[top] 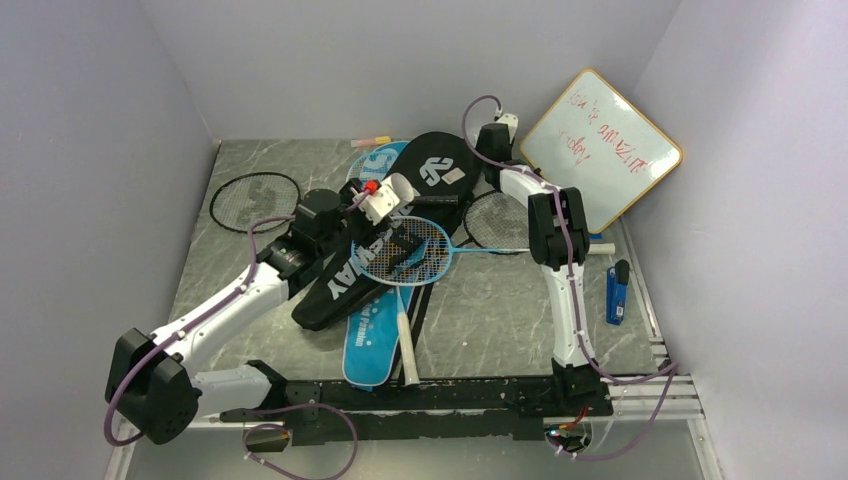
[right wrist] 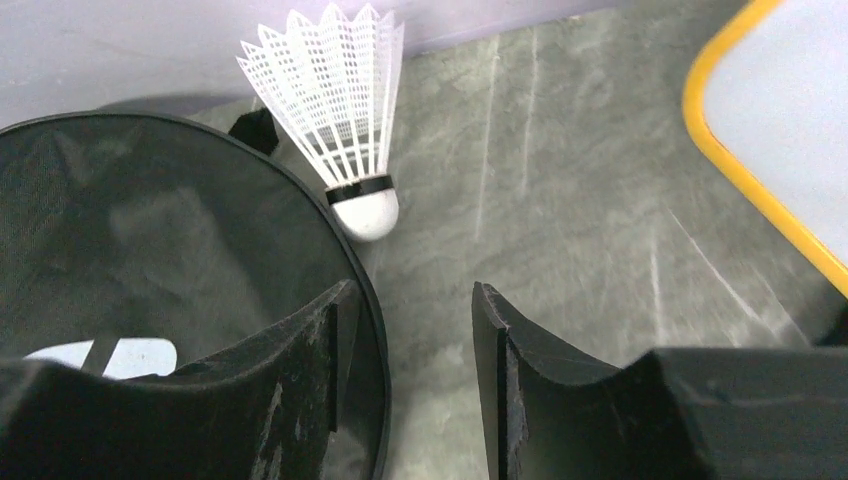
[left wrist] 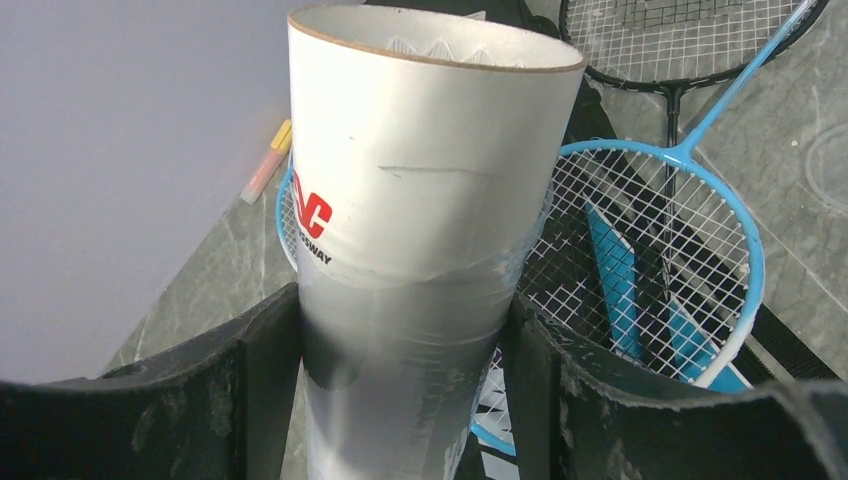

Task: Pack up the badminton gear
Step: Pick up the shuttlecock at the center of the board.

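My left gripper (top: 375,207) is shut on a long white tube (top: 390,196) and holds it above the black bag (top: 345,270). In the left wrist view the tube (left wrist: 430,190) fills the gap between the fingers (left wrist: 560,390). A light-blue-framed racket (top: 405,250) lies on the black bag and also shows in the left wrist view (left wrist: 745,250). The blue bag (top: 372,345) lies underneath. My right gripper (right wrist: 410,300) is open and empty at the back, beside the black bag's rim (right wrist: 365,270). A white shuttlecock (right wrist: 345,110) lies just ahead of it.
One black-framed racket (top: 255,202) lies at the left, another (top: 495,220) near the right arm. The orange-rimmed whiteboard (top: 600,150) leans at the back right, close to my right gripper (top: 497,135). A blue stapler (top: 617,295) lies at the right and a yellow-pink marker (top: 370,142) by the back wall.
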You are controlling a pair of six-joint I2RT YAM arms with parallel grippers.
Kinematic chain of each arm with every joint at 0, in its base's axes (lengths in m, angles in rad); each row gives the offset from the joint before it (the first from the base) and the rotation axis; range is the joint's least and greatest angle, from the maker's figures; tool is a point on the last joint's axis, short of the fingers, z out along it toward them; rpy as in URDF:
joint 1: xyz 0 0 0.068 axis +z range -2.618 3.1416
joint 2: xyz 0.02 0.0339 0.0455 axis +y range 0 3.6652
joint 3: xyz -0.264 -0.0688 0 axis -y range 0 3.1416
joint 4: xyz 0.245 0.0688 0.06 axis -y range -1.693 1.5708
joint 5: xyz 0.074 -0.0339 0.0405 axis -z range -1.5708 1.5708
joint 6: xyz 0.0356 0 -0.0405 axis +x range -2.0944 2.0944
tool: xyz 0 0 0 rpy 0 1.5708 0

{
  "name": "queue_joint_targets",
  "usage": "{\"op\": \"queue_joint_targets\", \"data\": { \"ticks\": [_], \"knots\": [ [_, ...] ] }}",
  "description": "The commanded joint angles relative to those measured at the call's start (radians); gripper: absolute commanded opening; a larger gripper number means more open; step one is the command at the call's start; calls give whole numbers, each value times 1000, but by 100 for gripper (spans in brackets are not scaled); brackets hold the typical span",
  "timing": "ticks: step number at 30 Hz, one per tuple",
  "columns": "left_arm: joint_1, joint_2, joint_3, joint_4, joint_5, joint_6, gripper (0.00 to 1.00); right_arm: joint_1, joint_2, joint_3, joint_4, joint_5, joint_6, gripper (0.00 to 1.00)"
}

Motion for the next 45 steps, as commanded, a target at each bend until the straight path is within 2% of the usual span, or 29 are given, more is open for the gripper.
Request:
{"op": "queue_joint_targets", "data": {
  "ticks": [1,16,20,22,23,26,35,38,42,45],
  "knots": [
    [17,-11,8,63,37,-21,53,-12,55,128,-12,-47,-57,50],
    [70,4,18,68,111,-48,52,-38,282,449,-110,-117,-40,50],
    [75,4,16,70,116,-50,52,-42,311,469,-95,-108,-21,47],
    [78,5,15,70,118,-50,52,-43,312,455,-82,-108,-22,43],
    [79,6,17,70,120,-50,52,-43,301,443,-72,-110,-26,38],
    [82,9,18,70,126,-55,52,-43,232,343,-19,-116,-42,31],
    [86,-2,14,70,155,-68,52,-41,-149,-81,118,-178,-32,30],
    [86,-5,10,76,171,-80,52,-40,-282,-224,121,-228,-6,27],
    [86,4,9,93,216,-115,50,-29,-473,-460,127,-322,64,24],
    [84,9,10,105,248,-147,50,6,-637,-678,149,-337,115,25]
  ]
}}
